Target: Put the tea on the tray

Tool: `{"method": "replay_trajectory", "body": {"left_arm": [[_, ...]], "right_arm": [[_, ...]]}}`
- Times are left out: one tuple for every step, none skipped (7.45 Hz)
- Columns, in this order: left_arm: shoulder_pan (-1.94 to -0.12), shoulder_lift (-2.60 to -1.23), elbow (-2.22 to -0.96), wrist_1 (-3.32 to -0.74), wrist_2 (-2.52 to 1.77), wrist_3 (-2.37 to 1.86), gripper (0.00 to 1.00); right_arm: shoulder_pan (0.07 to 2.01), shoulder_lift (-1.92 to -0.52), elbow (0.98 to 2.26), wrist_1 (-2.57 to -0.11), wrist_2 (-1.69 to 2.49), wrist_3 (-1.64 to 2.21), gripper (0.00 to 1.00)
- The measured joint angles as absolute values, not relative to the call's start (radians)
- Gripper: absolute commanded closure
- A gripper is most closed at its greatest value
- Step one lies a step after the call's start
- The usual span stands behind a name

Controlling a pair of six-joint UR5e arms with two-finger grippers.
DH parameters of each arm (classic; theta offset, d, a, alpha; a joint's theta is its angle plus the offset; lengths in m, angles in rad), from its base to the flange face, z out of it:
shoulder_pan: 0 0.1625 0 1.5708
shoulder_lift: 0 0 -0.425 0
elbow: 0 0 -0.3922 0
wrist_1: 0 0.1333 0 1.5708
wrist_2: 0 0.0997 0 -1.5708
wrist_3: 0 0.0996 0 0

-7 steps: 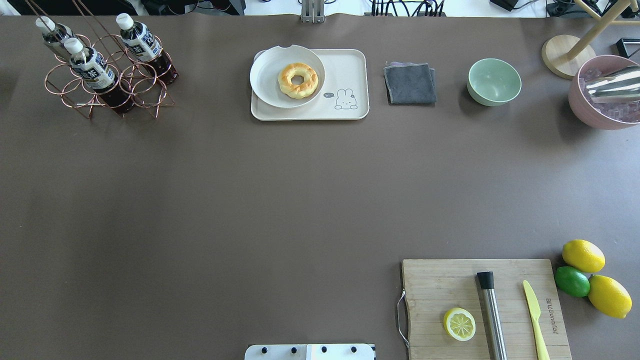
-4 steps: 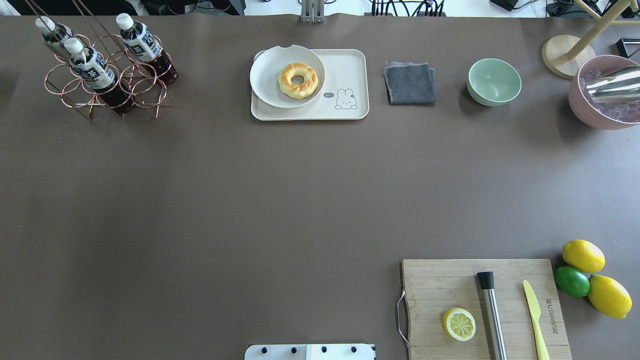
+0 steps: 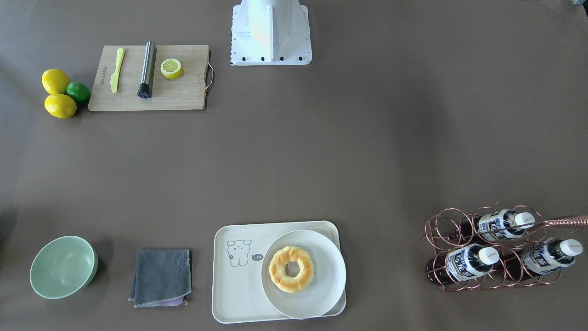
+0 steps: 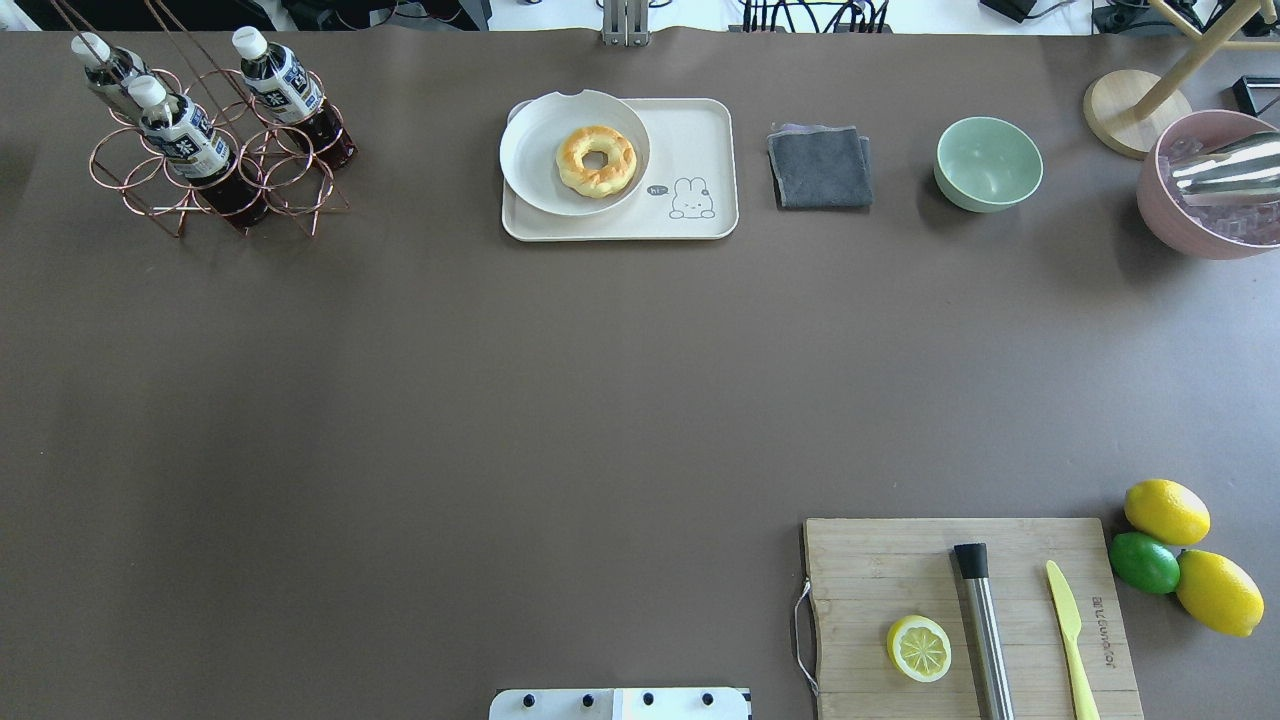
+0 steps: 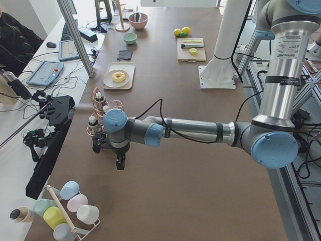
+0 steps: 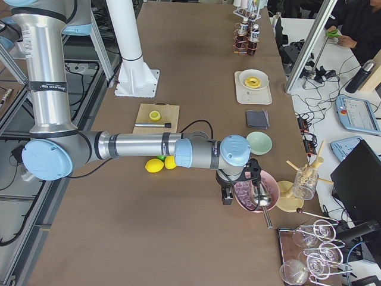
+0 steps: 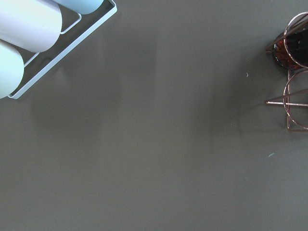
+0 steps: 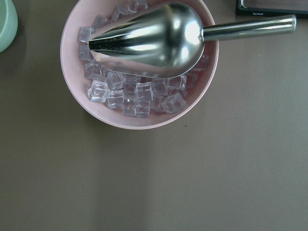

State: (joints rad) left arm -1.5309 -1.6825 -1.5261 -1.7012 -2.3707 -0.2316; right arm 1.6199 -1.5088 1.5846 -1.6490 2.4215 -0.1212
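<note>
The left claw (image 5: 120,164) is hanging fingers-down over the brown worktop (image 4: 600,400), between a stand of pastel cups (image 7: 29,24) and the copper rack (image 4: 270,165), touching neither. Only the side view is showing it, so I cannot tell whether its fingers are spread or pressed together.

Three teas (image 4: 180,140) are lying tilted in the rack's rings at the far left corner, white caps pointing away from the robot, well apart from the tray (image 4: 700,130).

The tray is sitting at the far middle, and a plate (image 4: 530,150) is covering its left part and carrying a doughnut (image 4: 596,160). The cartoon corner of the tray is lying bare.

Right of the tray a folded grey cloth (image 4: 820,167) is lying, then a green bowl (image 4: 988,163) is standing. At the far right a pink bowl (image 4: 1170,220) is holding ice (image 8: 125,96) with a steel scoop (image 4: 1225,170) resting across it.

The right claw (image 6: 226,195) is hanging by that bowl's rim; I cannot tell its spread either.

On the near right a board (image 4: 880,570) is carrying a lemon half (image 4: 918,648), a steel rod (image 4: 985,630) and a yellow knife (image 4: 1068,630). Two lemons (image 4: 1166,511) and a lime (image 4: 1144,562) are lying just beside it.
</note>
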Motion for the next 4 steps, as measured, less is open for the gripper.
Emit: {"method": "replay_trajectory", "body": {"left_arm": [[-1.531,-1.683,-1.527,-1.701,-2.370,-0.232,0.03],[-1.531,-1.684,-1.529,-1.701,-2.370,-0.232,0.03],[-1.531,-1.684,-1.533,-1.701,-2.370,-0.232,0.03],[-1.531,-1.684,-1.537,-1.702,-2.370,-0.232,0.03]], "right_arm": [[1.620,-1.508,1.585,-1.649,2.422,-0.121,0.00],[1.620,-1.508,1.585,-1.649,2.422,-0.121,0.00],[1.621,-1.508,1.585,-1.649,2.422,-0.121,0.00],[1.621,-1.508,1.585,-1.649,2.422,-0.121,0.00]]}}
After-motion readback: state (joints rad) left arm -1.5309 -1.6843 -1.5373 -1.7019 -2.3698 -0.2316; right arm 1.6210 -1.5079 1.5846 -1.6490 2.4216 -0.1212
